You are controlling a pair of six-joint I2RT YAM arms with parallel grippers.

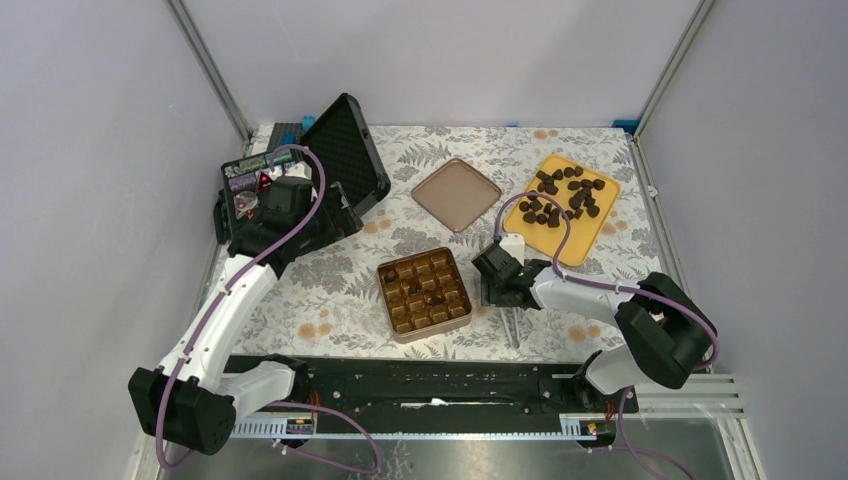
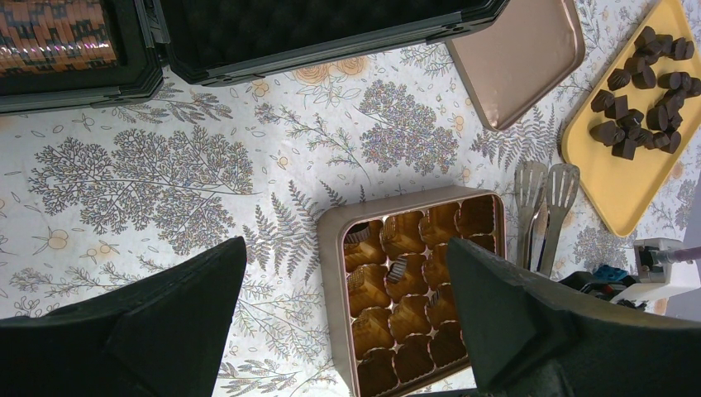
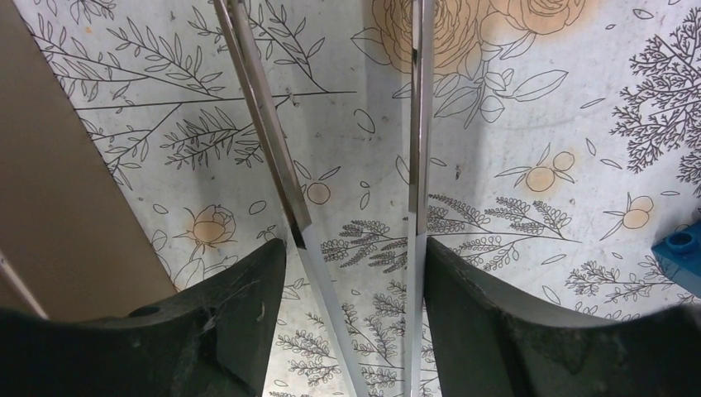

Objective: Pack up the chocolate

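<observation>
Dark, matte chocolate pieces [image 1: 575,198] lie scattered on the yellow tray [image 1: 580,240] upper right, with a few sitting in the tin [image 1: 432,329] at centre.

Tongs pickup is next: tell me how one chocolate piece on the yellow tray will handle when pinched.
The chocolate pieces look small, probably light, needing little force. Roundish, one may roll or slip from the smooth metal tongs. They lie touching on the yellow tray, so neighbours would likely shift.
</observation>
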